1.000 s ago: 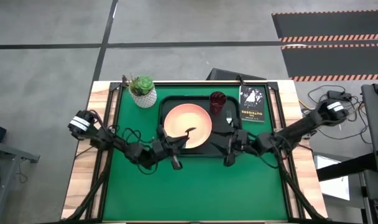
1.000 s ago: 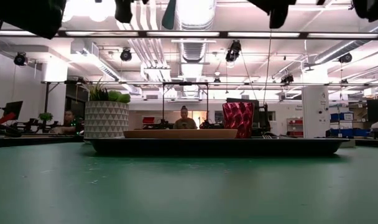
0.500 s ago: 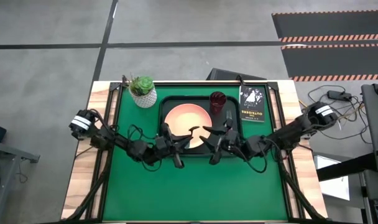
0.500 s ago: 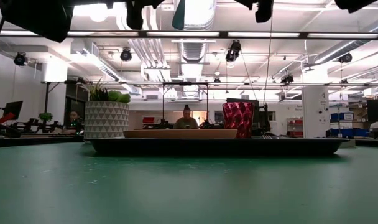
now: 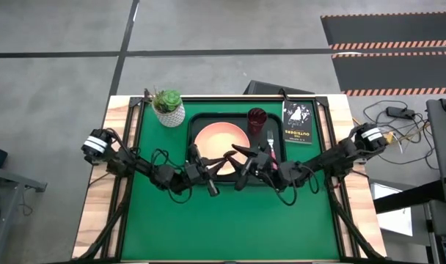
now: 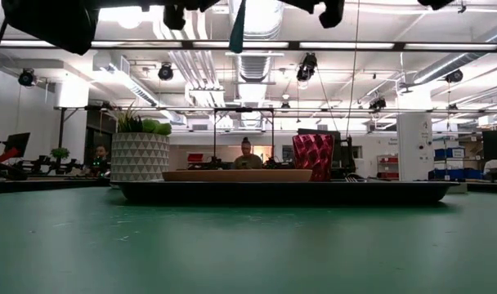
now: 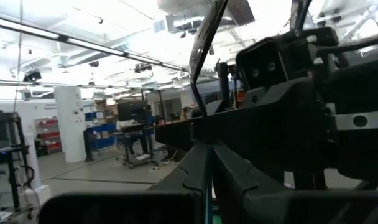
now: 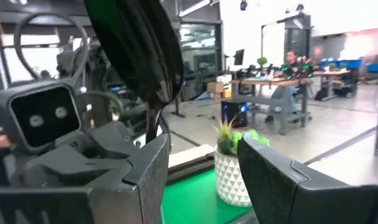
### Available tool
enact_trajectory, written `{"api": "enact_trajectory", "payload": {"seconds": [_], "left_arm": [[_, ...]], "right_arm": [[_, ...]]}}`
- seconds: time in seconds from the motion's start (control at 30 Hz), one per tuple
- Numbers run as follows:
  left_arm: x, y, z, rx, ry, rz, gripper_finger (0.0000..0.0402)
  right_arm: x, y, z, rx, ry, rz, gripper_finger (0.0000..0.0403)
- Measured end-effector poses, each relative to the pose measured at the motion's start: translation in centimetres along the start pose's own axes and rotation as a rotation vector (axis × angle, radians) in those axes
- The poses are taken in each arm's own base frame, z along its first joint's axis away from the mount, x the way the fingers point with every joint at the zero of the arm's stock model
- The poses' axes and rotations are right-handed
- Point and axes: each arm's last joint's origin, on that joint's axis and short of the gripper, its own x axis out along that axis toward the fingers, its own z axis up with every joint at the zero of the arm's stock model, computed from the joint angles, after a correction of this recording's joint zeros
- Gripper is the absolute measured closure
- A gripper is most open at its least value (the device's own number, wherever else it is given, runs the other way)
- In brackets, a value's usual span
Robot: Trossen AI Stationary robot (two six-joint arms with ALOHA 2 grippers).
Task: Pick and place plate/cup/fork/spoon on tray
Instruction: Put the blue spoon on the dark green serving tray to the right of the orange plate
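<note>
Spoon hangs over the plate, gripped by your left claw for handover; your right claw waits open beside it.

Bright ceiling strip lights glare overhead in the low view, the table is evenly lit with faint shadows, and both wrist views blur nearby.

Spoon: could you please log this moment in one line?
left gripper: shut on black spoon | right gripper: open | above round pink plate
</note>
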Motion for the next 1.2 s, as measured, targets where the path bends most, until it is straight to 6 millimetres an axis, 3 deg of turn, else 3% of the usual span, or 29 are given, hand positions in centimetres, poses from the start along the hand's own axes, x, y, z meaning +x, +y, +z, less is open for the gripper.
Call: {"api": "enact_trajectory", "payload": {"seconds": [0.3, 0.73, 1.2], "left_arm": [[-0.1, 0.3, -0.2, 0.03, 0.032, 0.061, 0.0401], [-0.2, 0.7, -0.5, 0.159, 0.096, 0.163, 0.0401], [-0.3, 0.8, -0.7, 0.165, 0.101, 0.159, 0.0401]], "right_arm": [[0.8, 1.0, 0.4, -0.097, 0.016, -0.12, 0.0225], [0.6, 1.1, -0.1, -0.048, 0.06, -0.109, 0.0217], [1.7, 2.1, 1.4, 0.003, 0.104, -0.113, 0.0206]]}}
